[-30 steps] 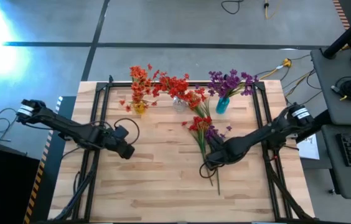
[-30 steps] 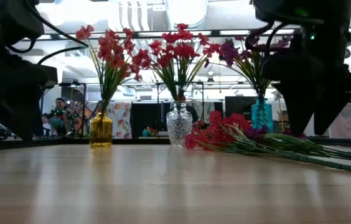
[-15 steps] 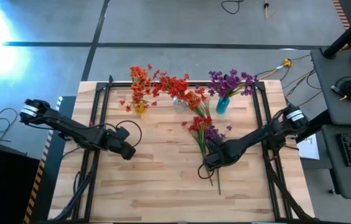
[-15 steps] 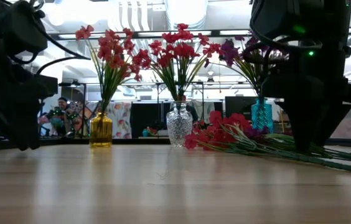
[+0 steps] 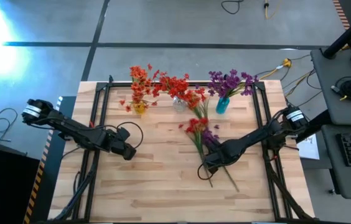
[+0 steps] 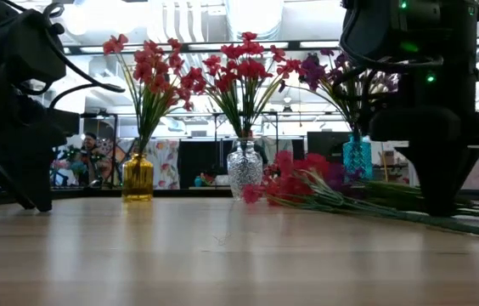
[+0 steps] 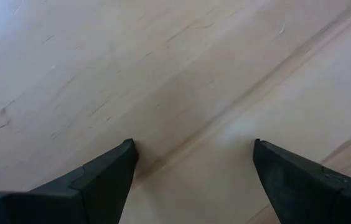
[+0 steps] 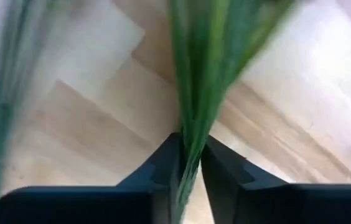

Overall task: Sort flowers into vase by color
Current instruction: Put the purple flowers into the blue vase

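Three vases stand along the far edge. A yellow vase (image 5: 139, 107) holds orange-red flowers, a clear vase (image 5: 180, 104) red ones and a teal vase (image 5: 223, 105) purple ones. A loose bunch of red and purple flowers (image 5: 198, 127) lies on the table in front of them, stems pointing toward the near edge. My right gripper (image 5: 210, 163) points down over the middle of the stems, shut on green stems (image 8: 191, 93). My left gripper (image 5: 127, 153) hovers open just above bare wood at the table's left, with nothing between its fingers (image 7: 107, 174). My right gripper pinches a few thin green stems (image 8: 189, 149) of the loose flowers between its two fingers, around the middle of their length. The fingers come from above, pointing down, and lie across the stems. The blossom ends (image 6: 295, 178) still lie low on the table toward the vases.
Black frame rails (image 5: 98, 124) run along the table's left and right sides. Bare wood lies between the two arms and toward the near edge (image 5: 163, 199). Beyond the table, the low view shows a room with a person (image 6: 80, 153) far behind.
My right gripper has sunk onto the loose flowers' stems and shut on them. The bunch has shifted: one long stem's near end has swung toward the table's right and the blossoms have slid a little left. My left gripper has sunk slightly toward the table.
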